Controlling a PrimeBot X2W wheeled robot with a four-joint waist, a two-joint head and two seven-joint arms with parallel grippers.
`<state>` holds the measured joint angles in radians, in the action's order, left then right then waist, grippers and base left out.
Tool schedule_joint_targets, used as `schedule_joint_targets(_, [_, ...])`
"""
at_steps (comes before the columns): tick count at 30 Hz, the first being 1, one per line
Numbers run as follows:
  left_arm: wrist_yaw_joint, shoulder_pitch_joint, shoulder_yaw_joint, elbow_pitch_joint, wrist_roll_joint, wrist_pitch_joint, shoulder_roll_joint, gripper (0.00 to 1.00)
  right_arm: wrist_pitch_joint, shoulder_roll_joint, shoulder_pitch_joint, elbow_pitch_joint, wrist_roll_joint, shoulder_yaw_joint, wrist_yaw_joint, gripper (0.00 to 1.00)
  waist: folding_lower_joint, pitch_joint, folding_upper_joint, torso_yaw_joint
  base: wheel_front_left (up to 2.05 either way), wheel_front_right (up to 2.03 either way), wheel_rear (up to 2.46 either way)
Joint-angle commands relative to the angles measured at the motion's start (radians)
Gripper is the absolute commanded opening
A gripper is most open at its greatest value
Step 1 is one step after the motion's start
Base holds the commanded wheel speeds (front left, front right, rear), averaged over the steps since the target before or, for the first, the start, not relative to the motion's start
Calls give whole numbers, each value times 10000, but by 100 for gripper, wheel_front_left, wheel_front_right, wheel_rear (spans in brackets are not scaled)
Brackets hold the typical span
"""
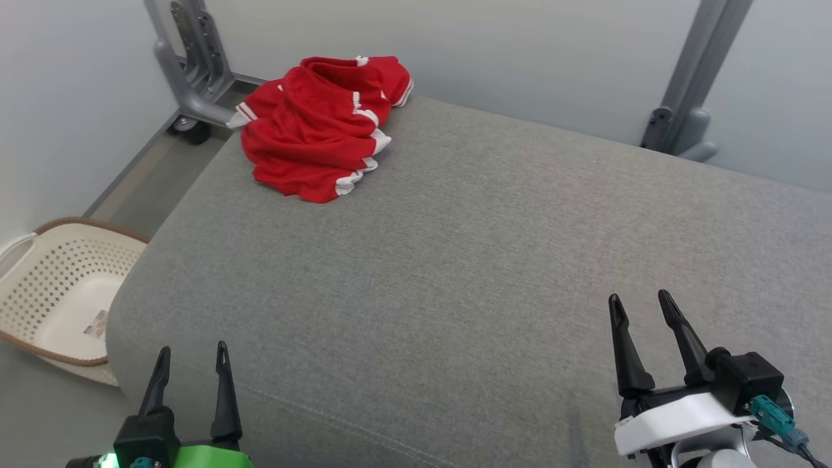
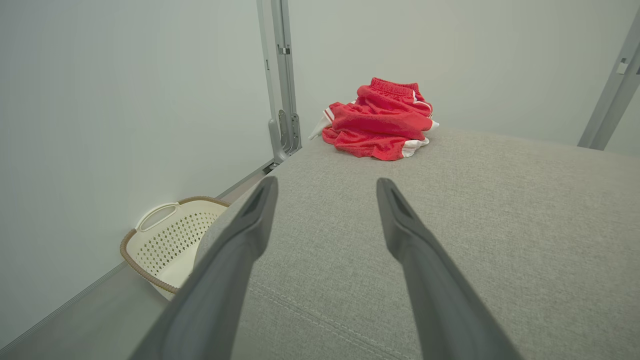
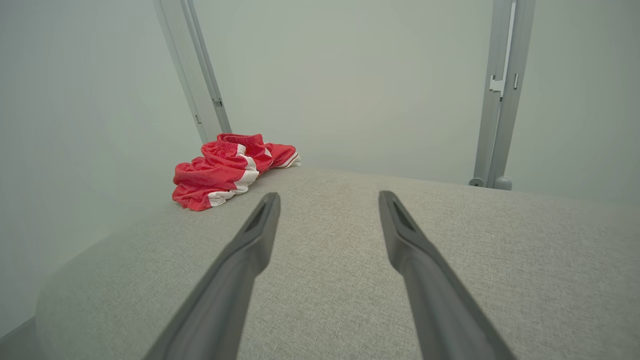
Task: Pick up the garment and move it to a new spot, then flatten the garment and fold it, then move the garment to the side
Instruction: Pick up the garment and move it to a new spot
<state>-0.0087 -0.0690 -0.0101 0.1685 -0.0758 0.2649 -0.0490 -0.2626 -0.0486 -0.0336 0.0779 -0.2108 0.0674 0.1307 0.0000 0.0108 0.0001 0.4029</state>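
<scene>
Left gripper and right gripper stood spread wide, holding nothing. Crumpled red garment, white-trimmed, lay at eleven o'clock on grey woven cushion.

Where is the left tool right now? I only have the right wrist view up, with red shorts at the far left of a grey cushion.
Observer: The left tool is over the near left corner of the grey cushion, fingers open and holding nothing.
Operator: Anything on the floor on that side?
Observer: Yes, a cream perforated basket stands on the floor beside the cushion's left edge.
Operator: How do the shorts sit relative to that tool?
Observer: The red shorts lie crumpled at the far left corner, roughly ahead of the left tool and well apart from it.
</scene>
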Motion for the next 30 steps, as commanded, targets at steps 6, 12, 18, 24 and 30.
schedule_joint_targets(6, [56,-258,-63,-178,-29,-1,-26,100,-30,-33,-108,-3,13,50,1,100,0,109,-1,806,0,0,0])
schedule_joint_targets(12, [116,-82,-189,-269,-225,-1,-26,100,-30,-35,88,-68,177,85,1,100,0,-186,-1,644,0,0,0])
schedule_joint_targets(18, [-123,646,-403,-429,-344,-1,-113,100,-30,-36,339,-177,441,-20,1,100,0,-780,-1,339,0,0,0])
schedule_joint_targets(24, [-466,2280,-679,-568,-166,-1,-696,100,-30,-35,814,-349,834,-135,1,100,0,-1732,-1,-175,0,0,0])
schedule_joint_targets(30, [-729,4250,-750,-106,41,-6,-1695,100,-30,-35,1300,-509,1143,-165,1,100,0,-2651,-1,-826,0,0,0])
